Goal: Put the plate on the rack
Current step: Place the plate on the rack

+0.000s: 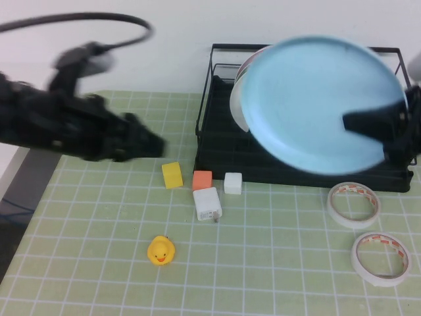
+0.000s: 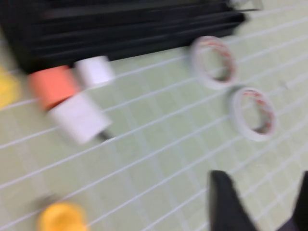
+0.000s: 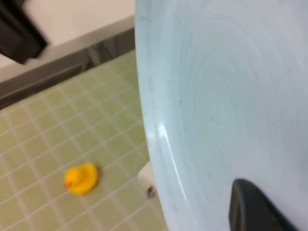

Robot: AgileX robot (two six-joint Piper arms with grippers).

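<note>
The right end effector (image 1: pixel 368 125) is clamped on the blue plate (image 1: pixel 316 99), held tilted above the rack (image 1: pixel 217 151), which next needs a slot between the dividers, while the left end effector (image 1: pixel 148 141), fingers apart, hangs over the bench (image 1: pixel 263 263).

Smooth glossy plastic plate (image 1: pixel 316 102), black wire rack (image 1: pixel 217 141)

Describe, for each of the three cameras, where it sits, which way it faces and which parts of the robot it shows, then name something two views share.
High view: raised on the robot's side, angled down at the table; the left gripper hovers left, the right gripper holds the plate at the rack.
Left wrist view: faces the mat, two tape rolls; finger shows.
Right wrist view: faces the plate's surface; one finger shows.
Shared: the duck.
</note>
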